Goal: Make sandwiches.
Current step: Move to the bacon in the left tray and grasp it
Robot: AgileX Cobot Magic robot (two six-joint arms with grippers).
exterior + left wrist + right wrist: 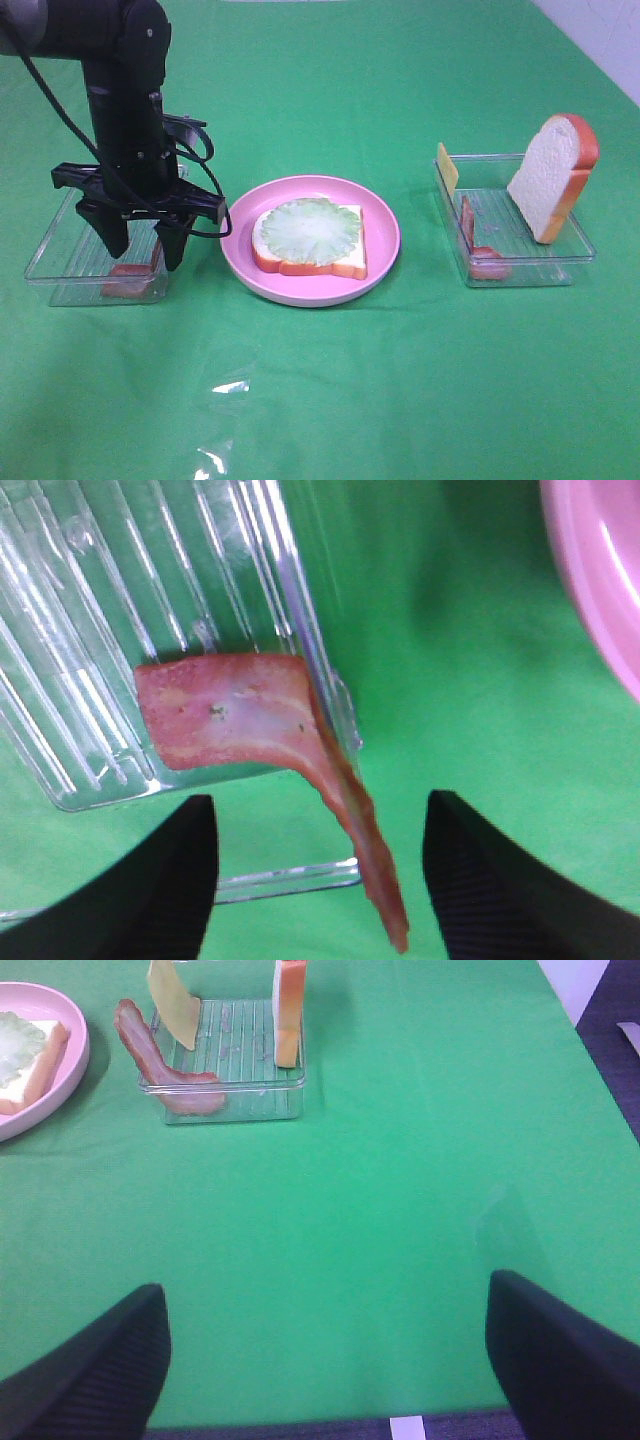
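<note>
Bacon (125, 282) half hidden behind left claw (145, 256), fingers spread; tray (45, 265) rim faint.

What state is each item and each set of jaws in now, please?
Left gripper: jaws open, straddling left bacon strip.
Right gripper: jaws open, empty.
Left bacon strip: end bent up, ungripped.
Sandwich: bread and lettuce only, on plate.
Spare bread: leaning upright in right tray.
Cheese: upright in right tray.

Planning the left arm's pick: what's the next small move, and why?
Probably close the left gripper on the bacon strip. Its jaws stand open on either side of the strip, which drapes over the tray wall; the bread on the plate carries only lettuce.
</note>
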